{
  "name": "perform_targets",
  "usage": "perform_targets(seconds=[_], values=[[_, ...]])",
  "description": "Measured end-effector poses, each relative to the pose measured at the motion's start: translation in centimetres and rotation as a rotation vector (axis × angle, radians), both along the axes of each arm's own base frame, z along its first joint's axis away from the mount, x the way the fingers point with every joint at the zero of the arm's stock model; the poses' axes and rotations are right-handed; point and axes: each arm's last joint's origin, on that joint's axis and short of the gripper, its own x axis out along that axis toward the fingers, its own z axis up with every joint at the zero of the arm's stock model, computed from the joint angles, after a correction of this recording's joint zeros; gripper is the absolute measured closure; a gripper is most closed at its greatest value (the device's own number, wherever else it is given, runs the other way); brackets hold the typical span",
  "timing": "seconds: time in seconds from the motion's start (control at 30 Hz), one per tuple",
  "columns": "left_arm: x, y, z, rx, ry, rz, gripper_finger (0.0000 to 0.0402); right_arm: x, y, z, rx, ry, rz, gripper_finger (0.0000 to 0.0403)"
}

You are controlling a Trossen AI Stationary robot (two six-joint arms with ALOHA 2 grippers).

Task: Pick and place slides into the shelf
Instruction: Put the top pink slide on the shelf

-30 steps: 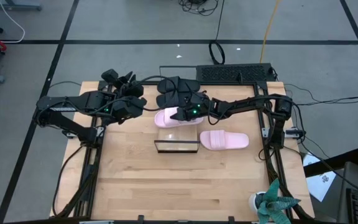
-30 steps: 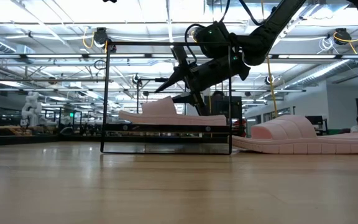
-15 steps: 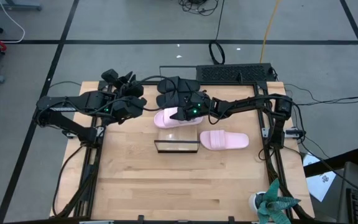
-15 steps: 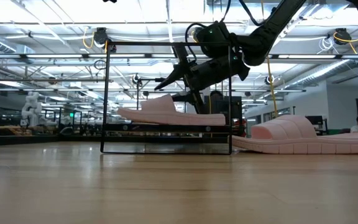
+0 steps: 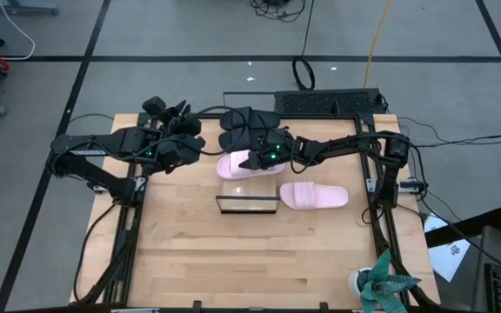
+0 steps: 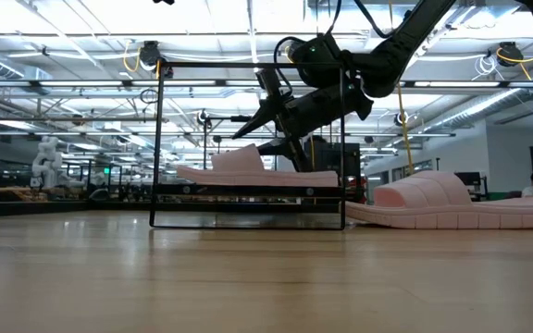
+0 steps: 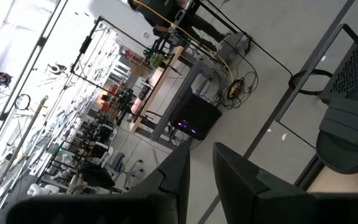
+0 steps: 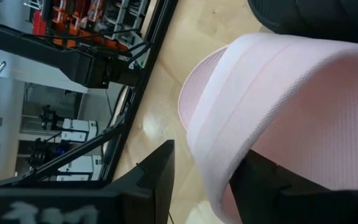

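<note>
Pink slide [image 6: 257, 169] resting on shelf [image 6: 248, 190], right gripper [image 5: 252, 160] open around its strap, left gripper [image 5: 177, 117] parked (fingers nearly closed, empty).

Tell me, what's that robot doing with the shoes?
It is putting slides onto a little shelf. The right gripper is open around the strap of a pink slide that rests on the shelf's board. The other pink slide lies on the table beside the shelf, and the two black slides wait at the table's far edge. The left gripper hovers near them, holding nothing.
</note>
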Motion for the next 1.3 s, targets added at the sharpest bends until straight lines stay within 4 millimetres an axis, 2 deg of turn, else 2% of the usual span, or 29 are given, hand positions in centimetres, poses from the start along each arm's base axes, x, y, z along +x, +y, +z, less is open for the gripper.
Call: perform_targets(seconds=[0.9, 1.3], values=[[0.03, -0.02, -0.04, -0.015, -0.005, -0.011, 0.0323, -0.08, -0.18, 0.03, -0.001, -0.006, 0.026, 0.0270], [0.03, -0.02, -0.04, -0.015, -0.006, -0.010, 0.0323, -0.45, -0.97, 0.25, 0.020, -0.015, 0.051, 0.0270]])
